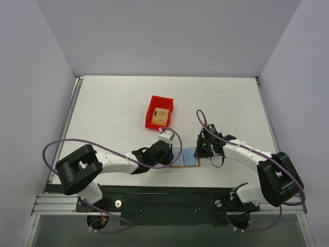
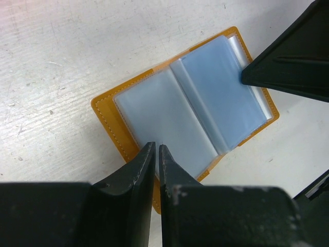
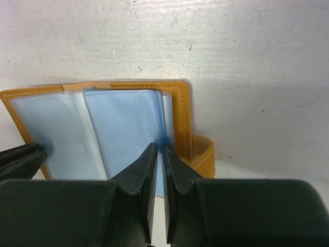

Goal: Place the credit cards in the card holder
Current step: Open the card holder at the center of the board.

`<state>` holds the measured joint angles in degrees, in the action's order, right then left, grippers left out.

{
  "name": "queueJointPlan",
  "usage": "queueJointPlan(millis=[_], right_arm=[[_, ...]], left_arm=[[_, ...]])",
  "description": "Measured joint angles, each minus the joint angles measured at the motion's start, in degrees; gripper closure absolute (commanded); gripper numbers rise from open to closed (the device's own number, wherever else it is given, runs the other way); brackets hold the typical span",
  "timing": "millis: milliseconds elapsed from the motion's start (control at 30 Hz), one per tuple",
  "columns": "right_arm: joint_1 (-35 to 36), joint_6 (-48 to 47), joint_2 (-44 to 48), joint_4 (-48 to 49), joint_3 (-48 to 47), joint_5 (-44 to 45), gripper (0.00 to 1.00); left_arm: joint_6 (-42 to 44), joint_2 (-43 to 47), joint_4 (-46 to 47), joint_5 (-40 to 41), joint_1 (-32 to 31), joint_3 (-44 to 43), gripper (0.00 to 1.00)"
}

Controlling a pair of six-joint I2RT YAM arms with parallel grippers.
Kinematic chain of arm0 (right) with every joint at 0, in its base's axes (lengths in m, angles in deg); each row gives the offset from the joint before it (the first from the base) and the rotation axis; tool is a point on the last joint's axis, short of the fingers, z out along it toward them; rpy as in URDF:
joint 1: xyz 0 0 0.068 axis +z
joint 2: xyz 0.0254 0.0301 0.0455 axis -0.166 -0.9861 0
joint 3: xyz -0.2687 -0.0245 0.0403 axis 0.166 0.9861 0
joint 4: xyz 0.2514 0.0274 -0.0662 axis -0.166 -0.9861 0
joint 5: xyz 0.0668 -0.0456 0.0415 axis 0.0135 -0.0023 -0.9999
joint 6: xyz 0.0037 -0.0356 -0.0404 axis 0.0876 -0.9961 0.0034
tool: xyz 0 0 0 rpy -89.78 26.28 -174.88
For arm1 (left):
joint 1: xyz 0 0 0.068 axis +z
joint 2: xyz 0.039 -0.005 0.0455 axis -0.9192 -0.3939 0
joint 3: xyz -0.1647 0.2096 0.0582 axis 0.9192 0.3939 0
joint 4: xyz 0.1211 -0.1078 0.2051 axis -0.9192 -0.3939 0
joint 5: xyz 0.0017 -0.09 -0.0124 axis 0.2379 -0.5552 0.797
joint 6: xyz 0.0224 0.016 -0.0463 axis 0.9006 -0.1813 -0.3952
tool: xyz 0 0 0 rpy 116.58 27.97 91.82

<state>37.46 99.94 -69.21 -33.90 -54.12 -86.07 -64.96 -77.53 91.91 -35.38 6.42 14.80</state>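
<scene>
The card holder (image 1: 186,157) lies open on the table between both grippers, orange-tan outside with light blue clear sleeves (image 2: 205,103) inside. My left gripper (image 2: 157,146) hovers over its left sleeve page, jaws only a slit apart, with nothing seen between them. My right gripper (image 3: 163,145) is shut on the edge of the right-hand sleeves (image 3: 123,128), just beside the holder's small tab (image 3: 203,154). One tan credit card (image 1: 161,115) lies in the red bin (image 1: 153,123) behind the holder.
The red bin stands mid-table, a short way beyond the left gripper (image 1: 171,154). The right gripper's finger (image 2: 293,62) shows at the holder's far corner in the left wrist view. White walls enclose the table on three sides.
</scene>
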Motion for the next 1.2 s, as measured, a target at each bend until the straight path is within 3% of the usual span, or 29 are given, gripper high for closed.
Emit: queueJointPlan(millis=[1100,1200], right_arm=[[-2.43,0.44,4.24,-4.83,0.02,7.43,0.87],[-2.43,0.39,7.1,-4.66,0.02,7.19,0.8]], left_arm=[[-0.26,-5.66,4.5,-1.79,0.11,-1.07,0.83],[-0.22,-5.66,4.44,-1.79,0.11,-1.14,0.83]])
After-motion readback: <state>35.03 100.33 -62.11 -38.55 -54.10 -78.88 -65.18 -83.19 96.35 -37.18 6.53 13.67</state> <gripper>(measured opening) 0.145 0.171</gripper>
